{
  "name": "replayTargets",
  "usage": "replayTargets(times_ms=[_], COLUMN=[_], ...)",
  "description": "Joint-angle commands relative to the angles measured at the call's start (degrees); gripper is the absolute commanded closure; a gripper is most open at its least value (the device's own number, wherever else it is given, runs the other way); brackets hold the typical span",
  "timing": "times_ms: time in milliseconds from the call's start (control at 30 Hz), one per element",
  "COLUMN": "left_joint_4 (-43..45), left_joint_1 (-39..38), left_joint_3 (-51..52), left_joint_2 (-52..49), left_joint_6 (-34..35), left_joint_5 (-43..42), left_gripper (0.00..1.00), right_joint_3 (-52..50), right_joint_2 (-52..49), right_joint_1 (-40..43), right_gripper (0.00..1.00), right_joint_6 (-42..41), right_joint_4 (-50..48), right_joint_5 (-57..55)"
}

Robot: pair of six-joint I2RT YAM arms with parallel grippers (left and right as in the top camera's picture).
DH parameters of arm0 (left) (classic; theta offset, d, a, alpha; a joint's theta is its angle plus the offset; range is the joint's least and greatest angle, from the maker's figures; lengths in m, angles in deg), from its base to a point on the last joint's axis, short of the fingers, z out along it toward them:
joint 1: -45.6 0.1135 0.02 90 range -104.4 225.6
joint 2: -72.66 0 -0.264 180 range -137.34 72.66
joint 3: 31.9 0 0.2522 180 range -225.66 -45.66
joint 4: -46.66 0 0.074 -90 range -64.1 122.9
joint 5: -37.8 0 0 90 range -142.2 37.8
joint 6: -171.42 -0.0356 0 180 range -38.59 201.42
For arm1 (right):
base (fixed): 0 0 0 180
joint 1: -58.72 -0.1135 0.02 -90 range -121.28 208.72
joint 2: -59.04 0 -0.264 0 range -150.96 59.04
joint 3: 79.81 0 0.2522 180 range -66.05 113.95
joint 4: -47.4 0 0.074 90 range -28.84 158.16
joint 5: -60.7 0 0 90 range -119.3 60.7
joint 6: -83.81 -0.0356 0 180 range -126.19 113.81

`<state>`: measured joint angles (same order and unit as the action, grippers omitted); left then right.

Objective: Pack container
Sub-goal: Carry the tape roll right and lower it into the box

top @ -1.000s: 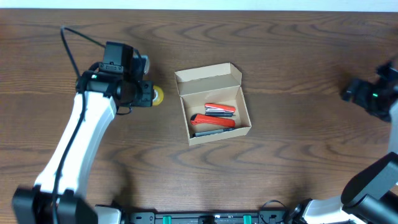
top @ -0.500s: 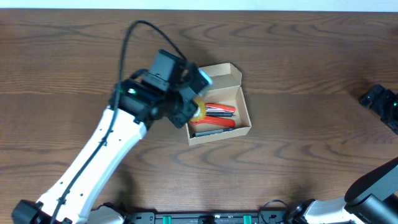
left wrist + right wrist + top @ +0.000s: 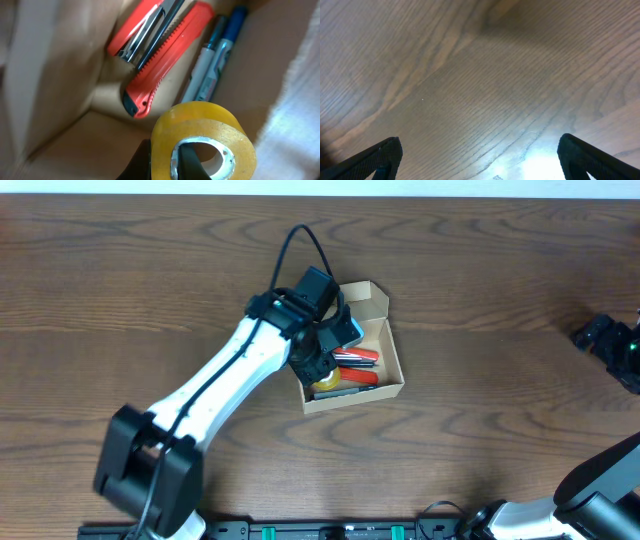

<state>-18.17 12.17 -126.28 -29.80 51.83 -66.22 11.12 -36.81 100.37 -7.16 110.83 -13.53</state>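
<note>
The tan cardboard container point(image 3: 392, 352) sits open at the table's middle, its flap lid standing at the far side. Inside lie a red stapler point(image 3: 142, 31), a red box cutter point(image 3: 167, 55) and two markers point(image 3: 212, 70). My left gripper point(image 3: 322, 370) is over the box's left part, shut on the yellow tape roll point(image 3: 202, 140), one finger through its hole and one outside. The roll hangs well above the box floor; it also shows in the overhead view point(image 3: 325, 386). My right gripper point(image 3: 480, 160) is open and empty over bare table at the far right edge point(image 3: 610, 340).
The dark wood table point(image 3: 500, 430) surrounds the box. The left arm point(image 3: 225, 385) stretches diagonally from the front left to the box. The box walls point(image 3: 55, 75) stand below the left gripper.
My left gripper has carried the tape roll from the table left of the box rightward to over the box and lowered it partway. The right arm has shifted slightly at the right edge.
</note>
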Motion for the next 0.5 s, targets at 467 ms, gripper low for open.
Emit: replayTargets(times_ms=[467], left_joint_4=[2.93], left_joint_1=[0.02], left_joint_3=[-1.16], left_joint_2=[-12.87], left_joint_6=[-1.09], left_joint_5=[0.92], left_gripper=[0.6], right_joint_3=[-0.09], right_joint_2=[0.37], right_joint_1=[-4.0], right_gripper=[0.04], right_joint_6=[3.41], right_joint_4=[0.68], right_joint_5=[2.05])
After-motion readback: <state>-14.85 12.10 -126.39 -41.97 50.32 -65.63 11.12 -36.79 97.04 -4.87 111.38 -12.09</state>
